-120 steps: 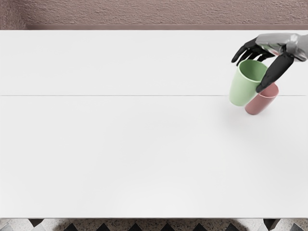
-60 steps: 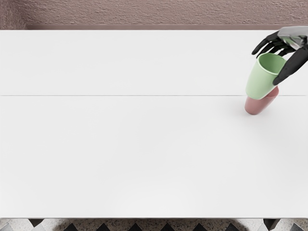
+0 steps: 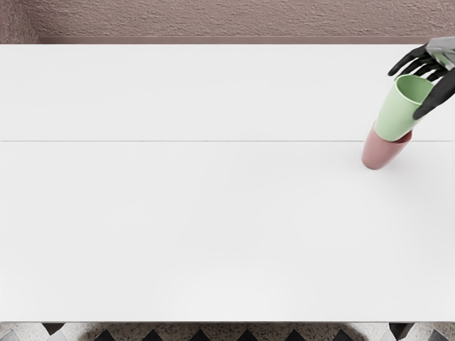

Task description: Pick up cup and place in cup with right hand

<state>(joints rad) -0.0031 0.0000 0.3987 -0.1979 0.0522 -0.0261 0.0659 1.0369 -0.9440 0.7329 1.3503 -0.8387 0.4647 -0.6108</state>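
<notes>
So there's a big plain white table (image 3: 178, 227) with a thin grey line (image 3: 213, 141) running straight across it, closer to its far edge. Past that edge there's a rough, bumpy pinkish-brown wall (image 3: 227, 18), with a smoother strip (image 3: 227, 40) right along the table. Below the table's near edge you get a bit of speckled floor with black diamond shapes (image 3: 200, 335). Lighting's pretty soft and even on the tabletop.

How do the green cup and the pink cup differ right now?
The green cup is pale green; the pink cup is dusky pink. The right hand grips the green cup, while the pink cup stands on the table. Both are handleless and open-topped.
</notes>
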